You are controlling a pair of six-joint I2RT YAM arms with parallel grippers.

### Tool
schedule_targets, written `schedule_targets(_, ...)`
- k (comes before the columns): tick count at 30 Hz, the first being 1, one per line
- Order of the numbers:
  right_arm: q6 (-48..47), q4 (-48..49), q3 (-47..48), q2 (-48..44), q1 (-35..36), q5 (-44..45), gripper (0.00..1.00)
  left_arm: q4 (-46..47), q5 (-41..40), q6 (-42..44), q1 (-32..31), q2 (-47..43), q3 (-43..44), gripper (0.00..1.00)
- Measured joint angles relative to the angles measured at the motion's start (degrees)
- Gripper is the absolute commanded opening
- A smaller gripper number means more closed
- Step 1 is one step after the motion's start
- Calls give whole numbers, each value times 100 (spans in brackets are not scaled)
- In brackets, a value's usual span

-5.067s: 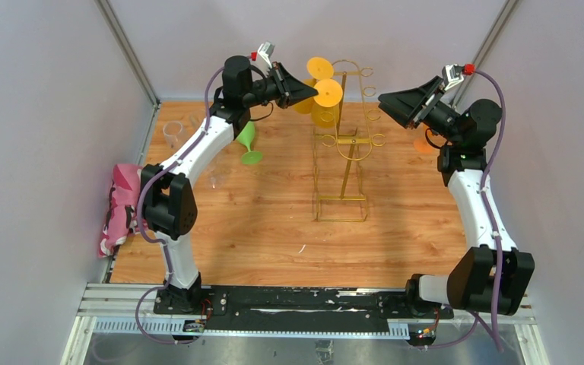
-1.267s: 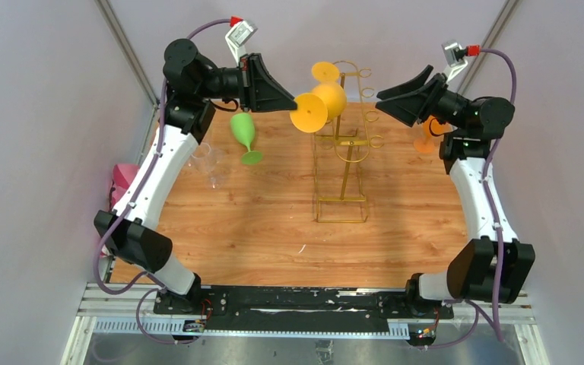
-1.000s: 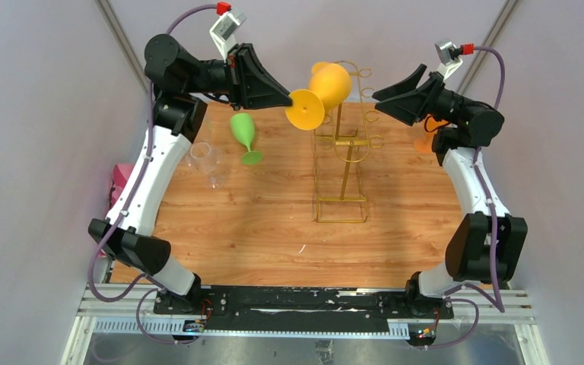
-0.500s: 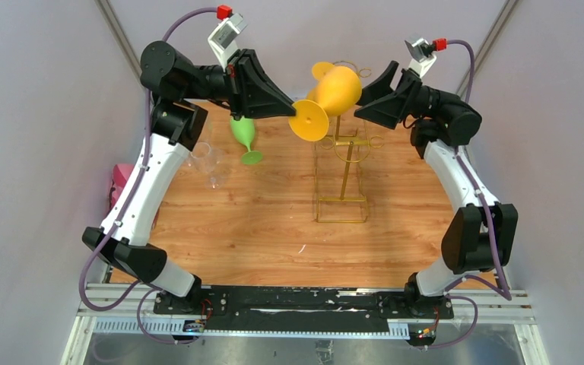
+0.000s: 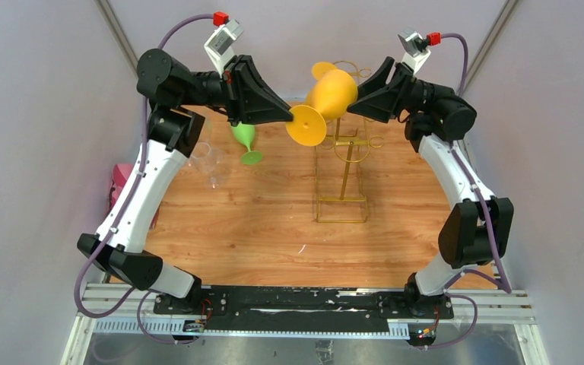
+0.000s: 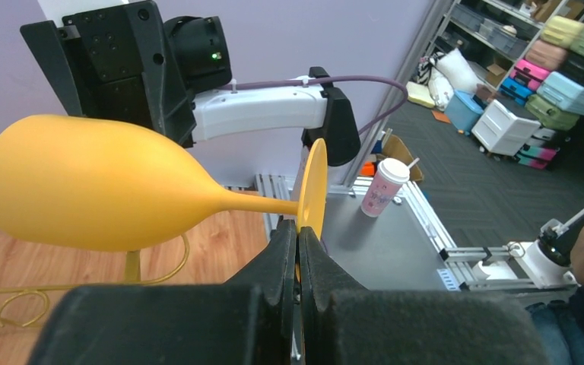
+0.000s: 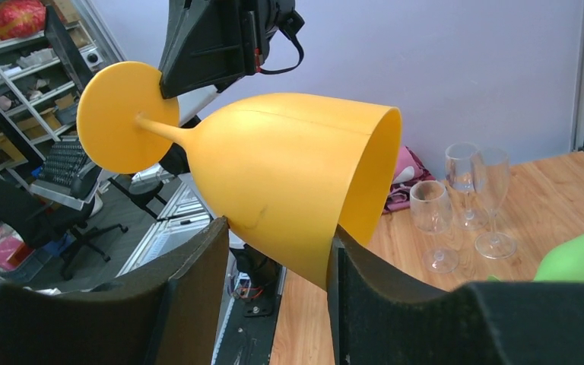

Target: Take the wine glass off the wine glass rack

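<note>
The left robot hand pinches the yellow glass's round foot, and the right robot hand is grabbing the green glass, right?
Not quite. The right gripper isn't on the green glass; it is closing around the bowl of the yellow wine glass, as the right wrist view shows. The left gripper does pinch its round foot.

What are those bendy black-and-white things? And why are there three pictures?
Those are two robot arms bolted to a metal frame at the edge of a wooden table. Each ends in a gripper with two fingers. One picture is from a camera high above that sees everything. The other two come from little cameras on the wrists, so each arm's own fingers show up close. The left gripper pinches the flat foot of an orange wine glass. The right gripper has a finger on each side of its bowl and seems to touch it. Close by stands a gold wire rack for glasses. On the table are a green glass, some clear glasses and a pink cloth.
</note>
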Motion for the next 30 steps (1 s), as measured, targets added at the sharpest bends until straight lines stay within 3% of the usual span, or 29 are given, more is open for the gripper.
schedule_targets(7, -96, -7, 20, -256, 118, -39, 35, 216, 254, -129, 151, -122, 28, 0)
schedule_targets(14, -247, -44, -245, -754, 120, -101, 35, 343, 693, -173, 378, 39, 369, 0)
schedule_targets(21, -319, -72, -468, -1421, 186, -166, 32, 455, 857, -315, 645, 774, 730, 0)
schedule_targets(26, -610, -160, -601, -2020, 245, -214, 18, 382, 691, -420, 726, 1512, 778, 0)
schedule_targets(30, -1172, -765, -621, -2398, 280, -240, 9, 223, 531, -431, 809, 1749, 721, 0)
